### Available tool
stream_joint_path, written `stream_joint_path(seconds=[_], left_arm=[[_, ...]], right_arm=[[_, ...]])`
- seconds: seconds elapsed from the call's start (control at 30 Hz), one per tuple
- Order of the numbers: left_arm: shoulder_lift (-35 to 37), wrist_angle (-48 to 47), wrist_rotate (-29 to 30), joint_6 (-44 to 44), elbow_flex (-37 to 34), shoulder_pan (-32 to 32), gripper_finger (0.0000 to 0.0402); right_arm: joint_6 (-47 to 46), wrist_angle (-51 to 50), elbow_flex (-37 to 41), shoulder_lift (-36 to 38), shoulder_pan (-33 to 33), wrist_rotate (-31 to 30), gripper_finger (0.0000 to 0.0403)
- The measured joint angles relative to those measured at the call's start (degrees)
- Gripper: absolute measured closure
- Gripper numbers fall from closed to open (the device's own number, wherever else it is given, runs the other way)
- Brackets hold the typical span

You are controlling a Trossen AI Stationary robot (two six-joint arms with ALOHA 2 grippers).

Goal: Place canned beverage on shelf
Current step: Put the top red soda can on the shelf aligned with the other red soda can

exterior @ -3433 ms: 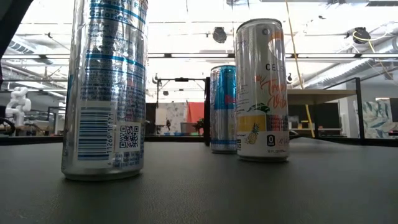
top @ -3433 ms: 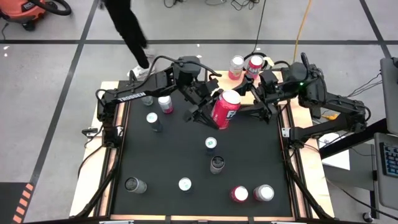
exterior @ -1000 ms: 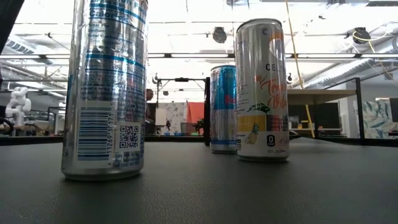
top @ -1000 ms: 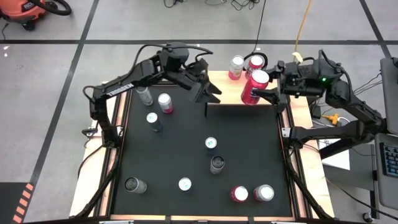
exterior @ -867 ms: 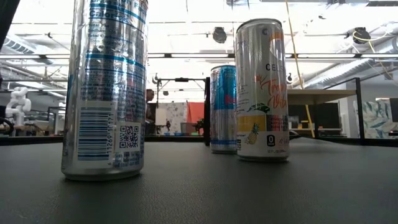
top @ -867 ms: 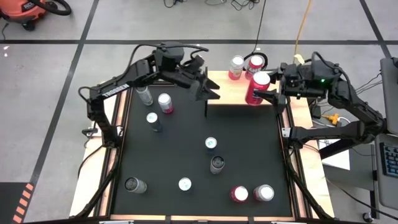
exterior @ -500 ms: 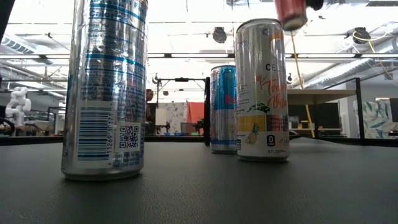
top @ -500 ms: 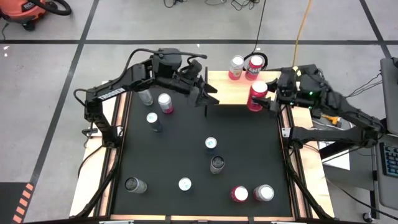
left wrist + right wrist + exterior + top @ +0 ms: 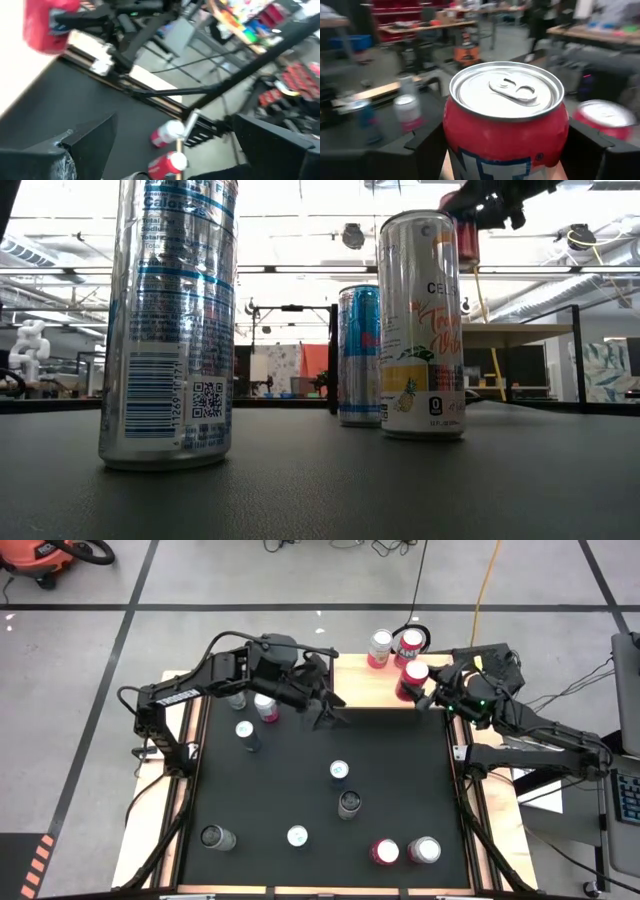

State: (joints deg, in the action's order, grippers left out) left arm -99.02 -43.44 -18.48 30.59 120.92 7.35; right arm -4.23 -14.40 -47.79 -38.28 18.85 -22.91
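A red canned beverage (image 9: 414,675) stands upright in my right gripper (image 9: 416,692), which is shut on it above the right part of the shelf (image 9: 368,688), a light-wood board at the table's far edge. Two more cans (image 9: 380,644) (image 9: 410,641) stand on the shelf's far edge. In the low view the red can (image 9: 467,242) shows behind a white can, its lower end above the board's level. My left gripper (image 9: 330,712) hangs open with nothing in it over the black mat, just off the shelf's left near corner. My right gripper pinches the red can's side wall (image 9: 451,131) between its two fingers (image 9: 425,147), one on each side, below the rim. The fingers come level from the table's right side. The can is upright, its lid (image 9: 506,90) up; its bottom is out of the wrist view.
Several cans stand spread over the black mat (image 9: 300,780): two near the left arm (image 9: 265,705), some mid-table (image 9: 340,770), a row near the front edge (image 9: 385,852). In the low view a tall silver can (image 9: 170,320) stands close. Wooden strips border the mat.
My right gripper has come down toward the shelf with the red can and drawn slightly toward the table's right edge; the can, tilted before, now stands upright. My open left gripper has moved slightly toward the far left, over the mat.
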Motion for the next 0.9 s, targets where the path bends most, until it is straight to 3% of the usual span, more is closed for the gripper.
stream_joint_path(seconds=[0.1,0.3,0.57,0.9], left_arm=[[0.0,-0.1,3.6,-3.0,0.0,0.0,0.0002],[0.0,-0.1,7.1,-4.6,0.0,0.6,0.0002],[0.0,-0.6,7.3,-4.8,0.0,2.0,0.0002],[0.0,-0.6,7.0,-3.9,0.0,4.3,0.0002]], right_arm=[[1.8,0.0,0.0,0.0,0.0,-2.8,0.0115],[0.0,-0.9,0.4,-2.0,1.3,-2.9,0.0115],[-6.7,-0.3,6.3,-1.8,3.7,-4.1,0.0115],[-1.1,1.0,7.6,4.2,7.6,-3.8,0.0115]])
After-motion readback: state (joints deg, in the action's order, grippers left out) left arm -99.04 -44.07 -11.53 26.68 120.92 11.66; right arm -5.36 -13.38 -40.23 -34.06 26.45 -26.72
